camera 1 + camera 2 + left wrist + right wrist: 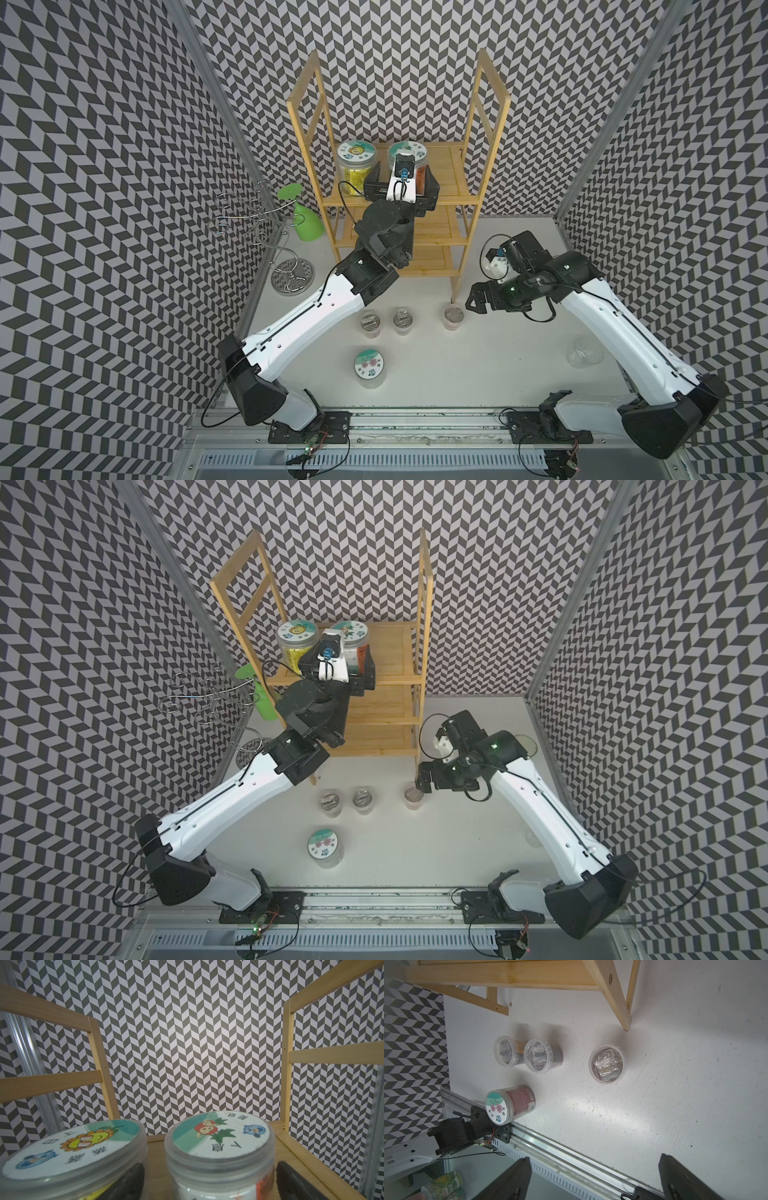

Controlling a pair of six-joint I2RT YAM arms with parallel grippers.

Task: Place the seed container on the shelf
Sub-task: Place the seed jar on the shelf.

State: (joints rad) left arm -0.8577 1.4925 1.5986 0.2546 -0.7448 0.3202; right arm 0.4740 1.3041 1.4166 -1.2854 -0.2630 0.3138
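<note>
Left wrist view: the left hand [209, 1165] is spread wide at the top tier of the shelf [49, 1082] and grips nothing. Its fingers [133, 1178] flank the seed container [220, 1138], one of them in the gap beside the yellow jar [70, 1151]. Whether a finger touches the container's wall cannot be told.
Right hand: the right hand [595, 1158] has its jaws wide apart and is empty. It hangs over the desk [675, 1084], just right of the shelf's front leg.
Left of the shelf: one silver wire stand [292, 272] and one green glass [305, 224].
On the shelf: two labelled jars stand upright side by side on the top tier, the yellow jar on the left and the seed container on the right.
In front of the shelf: three small clear tubs [369, 322] [402, 319] [453, 315] stand in a row, with one flower-lidded jar [370, 363] nearer the desk's edge.
Right of the shelf: one clear cup [584, 353] stands well apart.
Seed container: it stands on the shelf's top tier between the left hand's open fingers, unclamped, and far from the right hand.
</note>
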